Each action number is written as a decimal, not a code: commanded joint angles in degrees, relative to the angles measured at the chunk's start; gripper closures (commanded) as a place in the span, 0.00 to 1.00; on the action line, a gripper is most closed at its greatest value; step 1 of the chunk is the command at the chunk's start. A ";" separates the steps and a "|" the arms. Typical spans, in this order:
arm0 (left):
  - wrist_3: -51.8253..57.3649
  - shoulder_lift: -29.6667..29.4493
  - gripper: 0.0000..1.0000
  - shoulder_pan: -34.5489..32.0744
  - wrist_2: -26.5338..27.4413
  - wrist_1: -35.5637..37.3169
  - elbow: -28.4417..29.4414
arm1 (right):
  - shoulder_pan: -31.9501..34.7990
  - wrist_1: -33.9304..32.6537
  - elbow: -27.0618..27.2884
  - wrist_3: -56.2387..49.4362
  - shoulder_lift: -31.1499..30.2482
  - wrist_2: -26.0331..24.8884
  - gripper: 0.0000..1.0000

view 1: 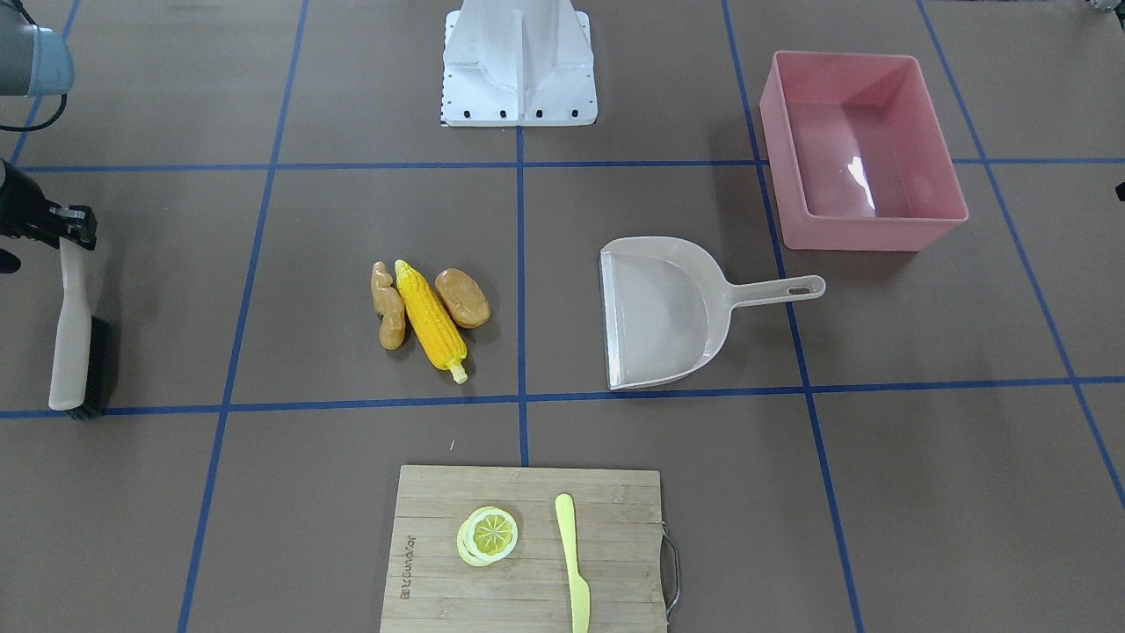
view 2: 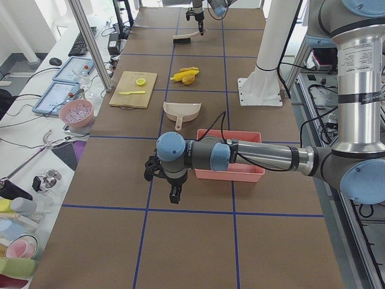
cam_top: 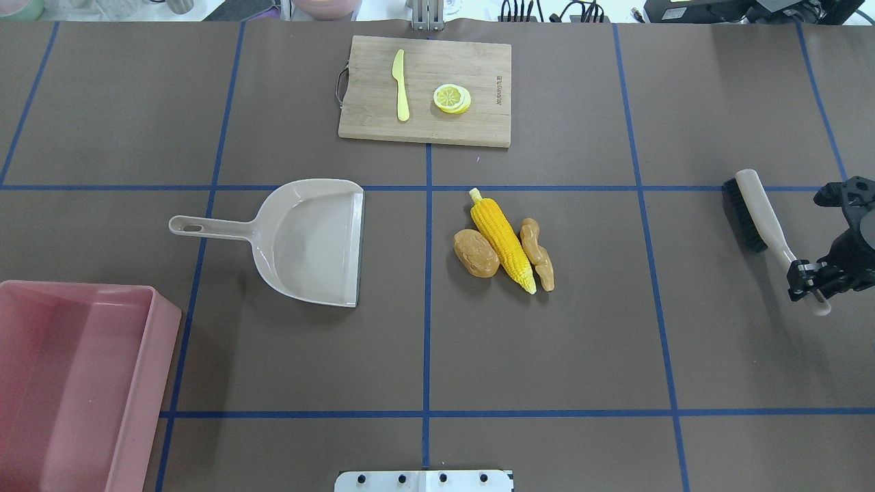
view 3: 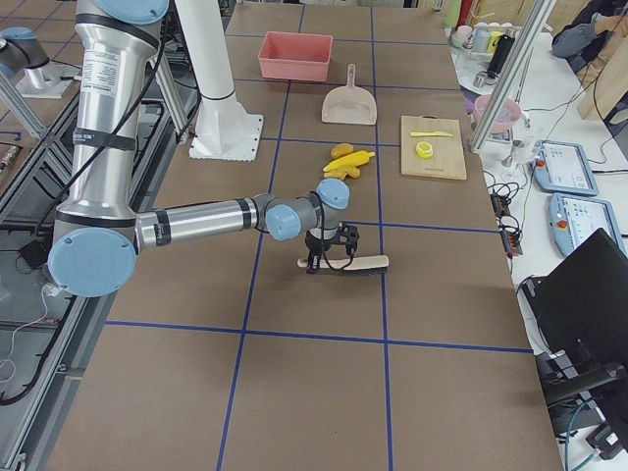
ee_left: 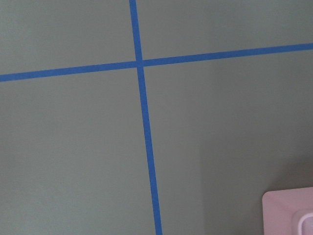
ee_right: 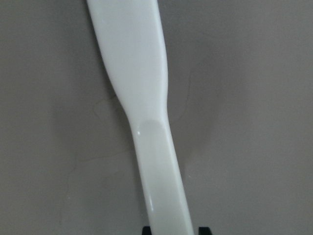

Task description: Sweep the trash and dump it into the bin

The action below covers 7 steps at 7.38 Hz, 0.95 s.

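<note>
A brown table (cam_top: 581,355) gridded with blue tape (cam_top: 547,413), with a cluttered white bench (view 2: 36,69) alongside

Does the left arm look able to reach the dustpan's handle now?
Probably yes. The dustpan's handle points to the left side with bare table around it. The bin lies near the way from the left gripper; the arm may pass above it.
</note>
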 commanded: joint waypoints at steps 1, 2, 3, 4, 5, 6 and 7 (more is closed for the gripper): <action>0.08 -2.85 0.02 0.93 1.42 8.97 -6.90 | -0.15 -0.28 -0.13 0.18 0.25 0.00 1.00; 0.00 -6.36 0.02 2.85 1.52 15.36 -10.23 | -0.15 -0.28 -0.04 0.44 0.34 0.00 1.00; 0.00 -12.74 0.02 5.31 3.60 22.73 -11.49 | -0.15 -0.28 0.30 0.44 0.34 -0.17 1.00; 0.08 -20.64 0.02 6.03 5.80 30.90 -11.76 | 0.03 -0.28 1.00 0.09 0.42 -0.09 1.00; 0.17 -26.11 0.02 7.25 6.43 34.98 -13.33 | 1.86 -0.28 0.92 -0.17 1.73 -0.43 1.00; 0.17 -27.91 0.02 11.36 7.40 35.02 -15.26 | 4.31 -0.19 1.36 -0.17 3.22 -0.09 1.00; 0.26 -30.36 0.02 15.05 8.80 34.06 -15.28 | 4.60 -0.28 1.89 -0.17 4.02 0.00 1.00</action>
